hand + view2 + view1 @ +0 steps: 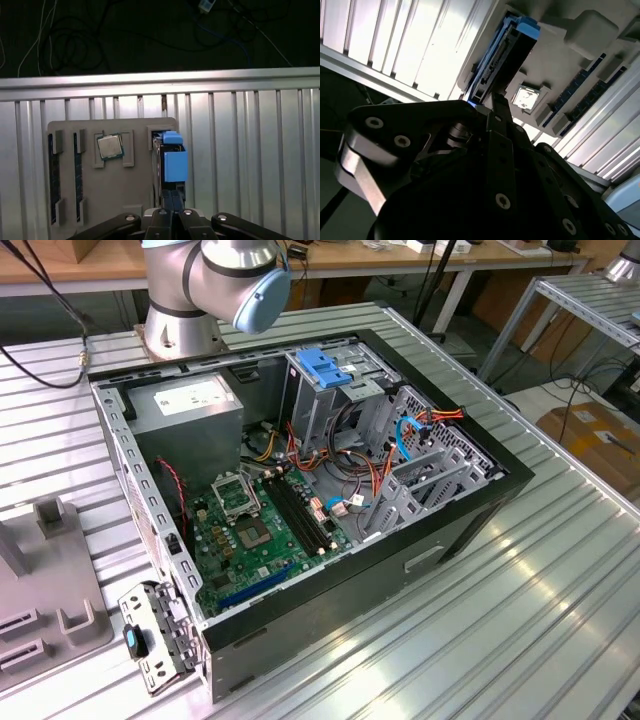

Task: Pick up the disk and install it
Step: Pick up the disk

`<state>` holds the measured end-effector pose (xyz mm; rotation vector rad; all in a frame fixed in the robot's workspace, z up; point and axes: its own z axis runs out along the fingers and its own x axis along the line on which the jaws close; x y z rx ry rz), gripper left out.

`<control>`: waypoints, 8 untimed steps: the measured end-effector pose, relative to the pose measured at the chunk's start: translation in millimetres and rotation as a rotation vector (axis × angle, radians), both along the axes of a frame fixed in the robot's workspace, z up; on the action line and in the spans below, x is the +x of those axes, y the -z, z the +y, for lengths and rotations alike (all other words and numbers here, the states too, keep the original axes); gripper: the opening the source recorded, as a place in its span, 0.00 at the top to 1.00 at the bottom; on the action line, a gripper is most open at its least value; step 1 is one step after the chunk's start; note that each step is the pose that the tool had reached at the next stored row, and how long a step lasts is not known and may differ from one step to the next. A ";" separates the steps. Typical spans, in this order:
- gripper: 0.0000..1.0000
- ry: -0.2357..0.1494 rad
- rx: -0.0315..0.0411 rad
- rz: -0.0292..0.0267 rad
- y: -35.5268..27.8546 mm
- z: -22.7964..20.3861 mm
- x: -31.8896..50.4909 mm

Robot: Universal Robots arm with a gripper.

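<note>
The claw (173, 194) is seen closed in the first wrist view, its fingers pressed together with nothing gripped. Its tips are set just at the near end of the disk (175, 165); whether they touch it cannot be told. In the exterior view a ribbed metal desk (520, 620) is shown. An opened computer case (330, 608) is laid on its side on the desk, with the arm's base (180, 325) mounted behind it. A grey holder (135, 195) is laid flat on the desk. The disk is stood on edge in a slot of that holder, framed by its blue carrier. A processor chip (110, 146) is seated in a recess near the disk, apart from it.
</note>
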<state>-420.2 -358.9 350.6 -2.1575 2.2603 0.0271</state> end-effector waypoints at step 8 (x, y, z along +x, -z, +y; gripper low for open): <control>0.89 -0.011 0.0000 0.0000 0.3 0.0 2.3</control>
